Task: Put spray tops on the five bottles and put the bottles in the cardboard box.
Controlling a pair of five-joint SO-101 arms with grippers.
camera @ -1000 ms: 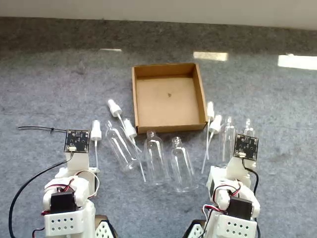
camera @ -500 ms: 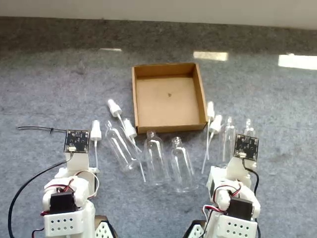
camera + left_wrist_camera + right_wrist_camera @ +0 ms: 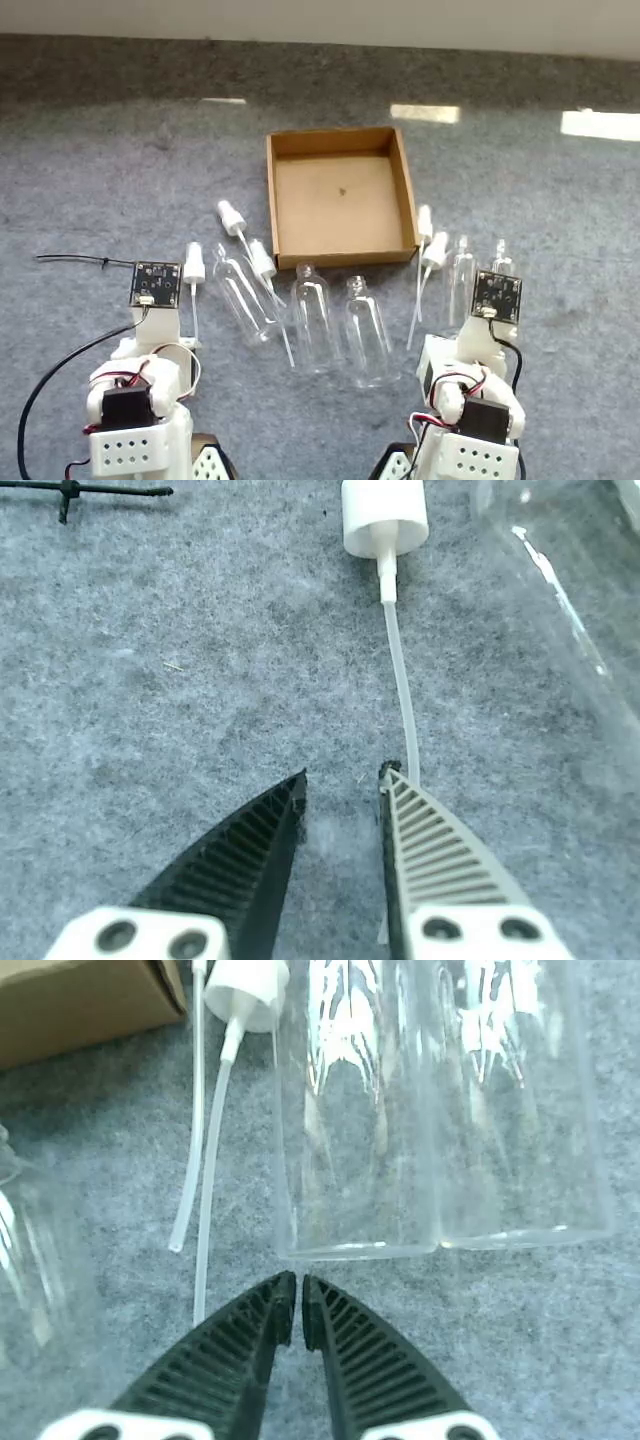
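The open cardboard box (image 3: 340, 195) lies in the middle of the table. Three clear bottles (image 3: 312, 315) lie capless just in front of it, and two more bottles (image 3: 460, 272) lie to the right. Several white spray tops with dip tubes lie loose, one of them (image 3: 194, 265) at the left and another (image 3: 435, 250) at the right. My left gripper (image 3: 343, 778) is slightly open and holds nothing, one tip beside the tube end of a spray top (image 3: 384, 515). Low over the mat, my right gripper (image 3: 296, 1285) is shut and empty, just short of two bottle bases (image 3: 350, 1110).
A thin black cable (image 3: 70, 261) lies on the grey mat at the far left. The box's corner (image 3: 80, 1000) shows in the right wrist view, with another bottle (image 3: 25, 1250) at that view's edge. Bare mat lies behind and beside the box.
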